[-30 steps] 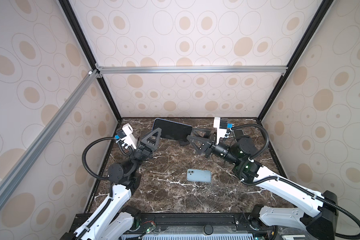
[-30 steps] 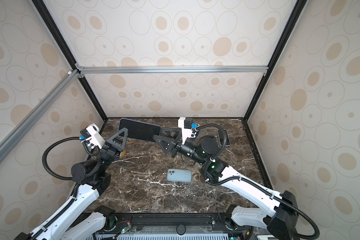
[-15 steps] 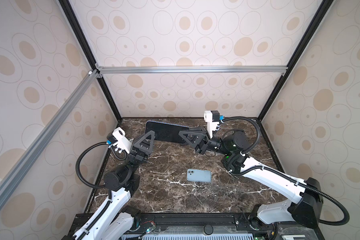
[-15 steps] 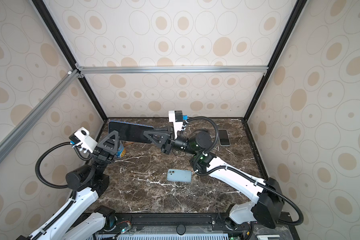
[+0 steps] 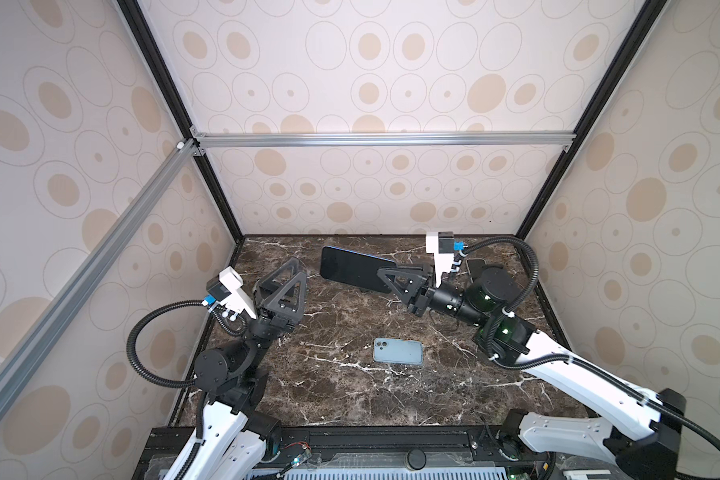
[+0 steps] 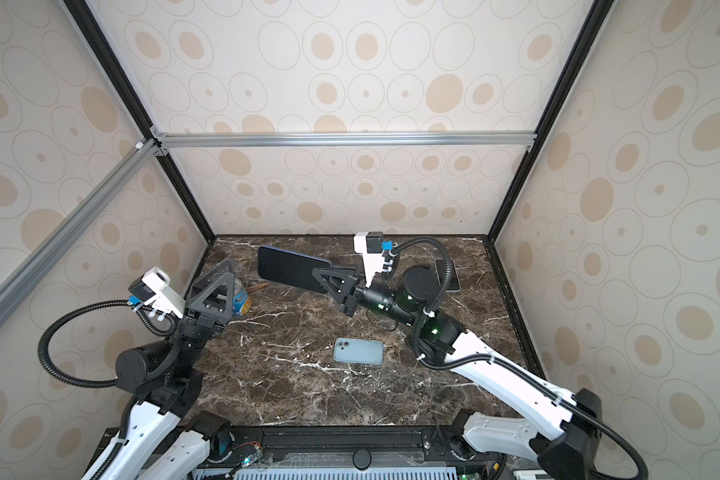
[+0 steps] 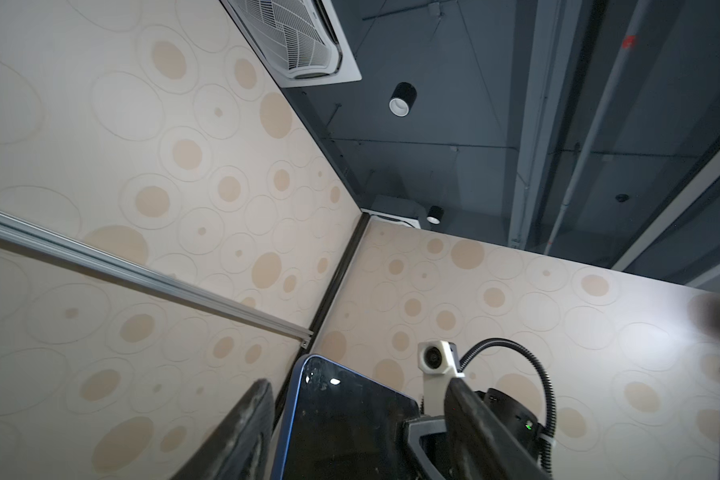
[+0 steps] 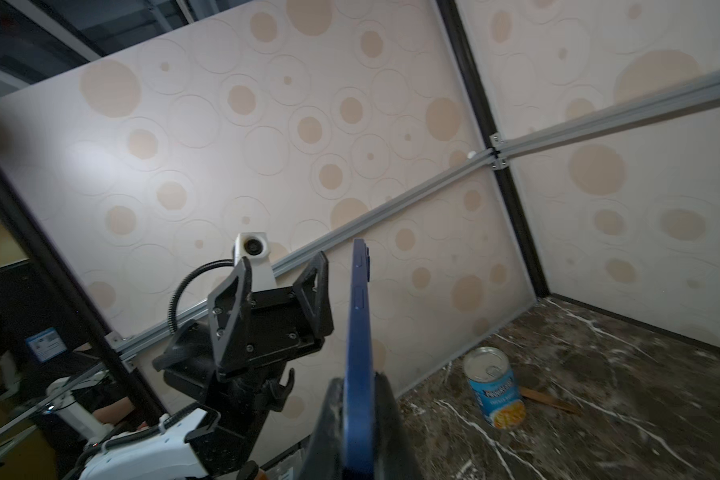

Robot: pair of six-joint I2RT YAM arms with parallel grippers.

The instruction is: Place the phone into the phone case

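The dark blue phone (image 5: 352,270) (image 6: 289,269) hangs in the air over the back of the table. My right gripper (image 5: 385,273) (image 6: 319,274) is shut on its right end. The right wrist view shows the phone (image 8: 360,316) edge-on, pinched between the jaws of the right gripper (image 8: 360,390). My left gripper (image 5: 285,277) (image 6: 219,286) stands open just left of the phone, apart from it. In the left wrist view the phone (image 7: 341,424) shows beyond the left gripper (image 7: 358,388). The light blue phone case (image 5: 398,351) (image 6: 358,351) lies flat mid-table.
A second dark phone (image 5: 474,266) (image 6: 447,274) lies at the back right. A blue tin can (image 6: 238,297) (image 8: 495,390) and a wooden stick (image 6: 259,286) (image 8: 545,399) sit at the back left, by the left gripper. Patterned walls close in three sides.
The left gripper has let go of the phone, opened and drawn back to the left. The right gripper has shut on the phone and now holds it alone, a little further right.
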